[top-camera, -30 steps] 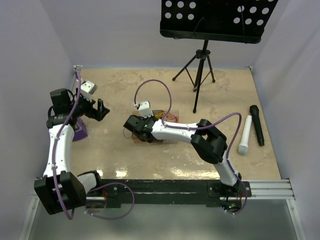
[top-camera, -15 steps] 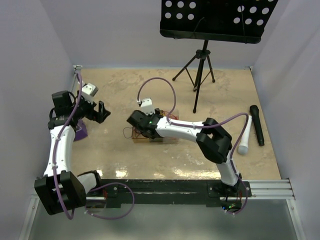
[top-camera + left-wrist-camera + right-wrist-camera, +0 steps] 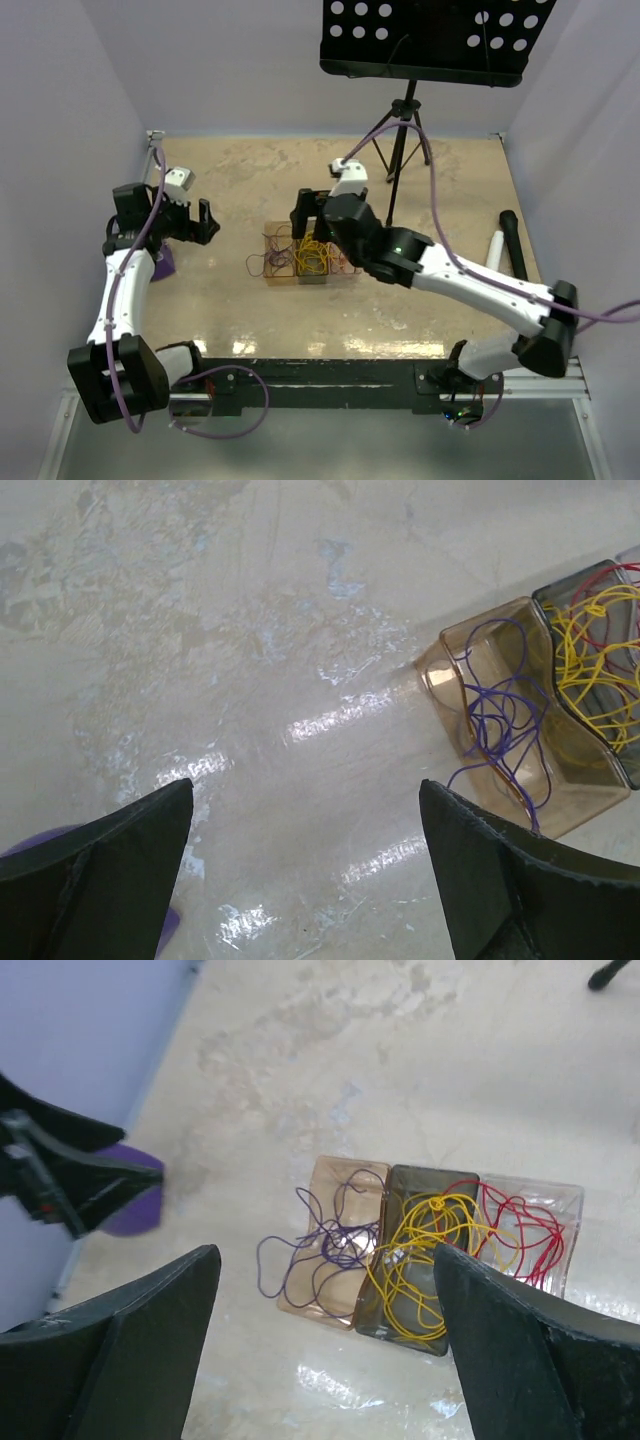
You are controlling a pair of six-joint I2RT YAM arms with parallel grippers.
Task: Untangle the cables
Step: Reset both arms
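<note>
- the cables (image 3: 400, 1250) lie in a three-part tray (image 3: 572, 1200) near the middle of the table (image 3: 450, 180). they are mostly sorted by colour: purple wire (image 3: 330, 1240) in the tan end cell, yellow wire (image 3: 410, 1270) in the dark middle cell, red wire (image 3: 520, 1225) in the clear end cell.
- i read the cells as sorting bins, which is why each colour sits apart. a strand of red crosses into the yellow cell, and the two seem to meet in a small knot at its far edge, so i judge the job is not finished.
- none of the bundles points anywhere; they are all loose loops. the row of cells gives the long axis, and it runs left to right across the table in the overhead view. one purple loop hangs over the tan cell's outer wall onto the table, toward my left arm's side.
- my right claw (image 3: 328, 1260) hangs above the tray, spread wide with nothing in it, looking down on the purple and yellow cells. from there i could drop onto either colour.
- my left claw (image 3: 305, 800) is also wide and empty, well above bare table well to the left of the tray and facing it. i take that as a waiting post out of the right arm's way.
- a purple thing (image 3: 163, 264) sits by the left arm, apart from the tray.
</note>
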